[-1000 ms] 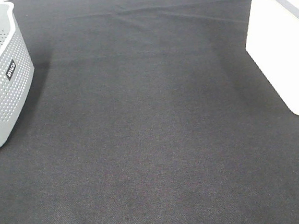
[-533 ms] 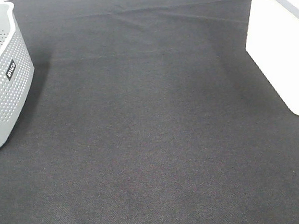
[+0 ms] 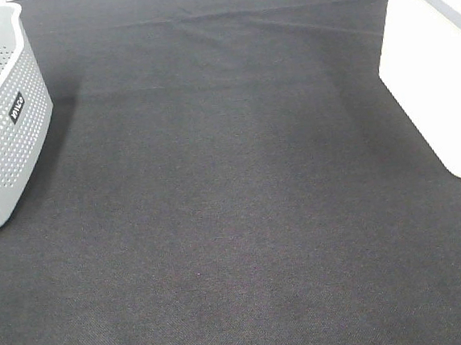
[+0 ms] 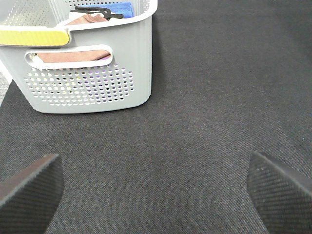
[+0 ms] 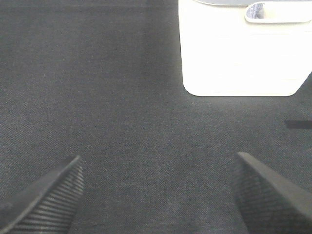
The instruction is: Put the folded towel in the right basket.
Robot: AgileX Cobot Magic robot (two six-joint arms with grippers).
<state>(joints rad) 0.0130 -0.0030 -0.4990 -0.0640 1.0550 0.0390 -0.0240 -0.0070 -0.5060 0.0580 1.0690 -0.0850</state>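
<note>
The grey perforated left basket [image 3: 1, 136] stands at the left edge of the black cloth; the white right basket [image 3: 437, 82] stands at the right edge. In the left wrist view the grey basket [image 4: 97, 78] holds folded towels: a brownish one [image 4: 73, 56] shows through the handle hole and a blue one [image 4: 118, 8] lies further in. My left gripper [image 4: 156, 168] is open and empty, a short way in front of that basket. My right gripper [image 5: 157, 163] is open and empty, facing the white basket [image 5: 239, 58]. Neither gripper shows in the exterior high view.
A black cloth [image 3: 233, 204] covers the table between the two baskets. A yellow strip [image 4: 31, 36] lies on the grey basket's rim and a black object [image 4: 95, 10] rests on the towels inside.
</note>
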